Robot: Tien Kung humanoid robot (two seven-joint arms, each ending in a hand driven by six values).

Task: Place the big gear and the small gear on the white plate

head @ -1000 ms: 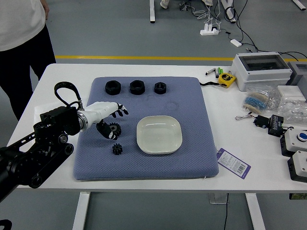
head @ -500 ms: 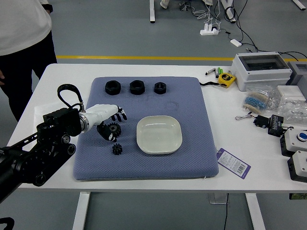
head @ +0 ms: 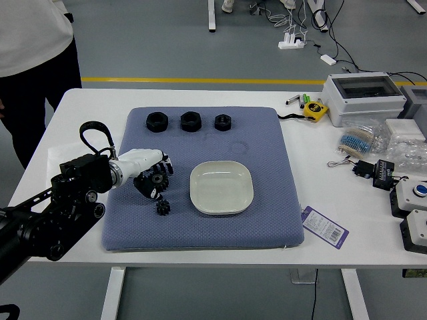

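Far left: a person (head: 33, 67) stands beyond the surface (head: 320, 177), touching nothing on it. Your left hand (head: 137, 161) reaches in over the blue mat (head: 200, 233). Its fingers (head: 167, 165) are curled down past the far side of the big gear (head: 160, 179), thumb on the near side; read as closed on it, though you cannot confirm firm contact. The big gear lies on the mat, left of the plate. The small gear (head: 163, 208) sits just nearer the robot, close under the thumb, not held.

Risks: the grip takes the gear by its toothed rim, so if only the tips bear, it may twist or drop on lifting. A low thumb could knock the small gear as you lift or swing right; raise first. To the right, the white plate (head: 221, 188) bears neither gear. Carry too low and you may catch its raised rim and shove it; release off-centre and you lose room for the small gear.
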